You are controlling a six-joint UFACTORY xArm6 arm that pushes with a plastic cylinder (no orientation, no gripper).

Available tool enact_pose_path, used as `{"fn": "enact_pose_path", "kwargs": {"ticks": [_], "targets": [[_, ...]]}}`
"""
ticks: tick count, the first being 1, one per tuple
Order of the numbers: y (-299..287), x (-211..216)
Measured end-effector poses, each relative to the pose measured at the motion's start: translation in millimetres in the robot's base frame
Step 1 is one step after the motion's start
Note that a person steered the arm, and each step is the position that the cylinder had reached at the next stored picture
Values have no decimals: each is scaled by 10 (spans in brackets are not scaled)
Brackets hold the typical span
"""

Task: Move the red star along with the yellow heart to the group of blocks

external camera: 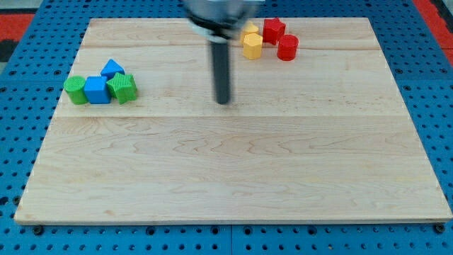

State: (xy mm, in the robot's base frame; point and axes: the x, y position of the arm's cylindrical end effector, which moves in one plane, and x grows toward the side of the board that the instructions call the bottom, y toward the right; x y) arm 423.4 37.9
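Note:
My tip (224,101) rests on the wooden board (233,177), a little above the view's centre. The red star (274,30) lies at the view's top, right of the rod. Two yellow blocks sit just left of it: one (249,30) partly hidden by the arm, the other (253,45) below it. I cannot tell which one is the heart. A red cylinder (287,47) lies below the star. The tip is well below and left of this cluster and touches no block.
A group of blocks lies at the view's left: a green block (75,91), a blue square (97,90), a blue block (112,69) above it and a green star-like block (122,88). Blue pegboard surrounds the board.

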Motion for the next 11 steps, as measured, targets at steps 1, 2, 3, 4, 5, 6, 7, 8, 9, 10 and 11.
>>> {"fn": "enact_pose_path", "kwargs": {"ticks": [1, 2, 3, 4, 5, 6, 7, 8, 9, 10, 11], "targets": [[1130, -190], [1687, -853], [1789, -1521], [1229, -1966], [527, -1997], [106, -1992], [-460, -1943], [-1105, -1755], [-1499, -1360], [-1734, -923], [-1825, -855]]}}
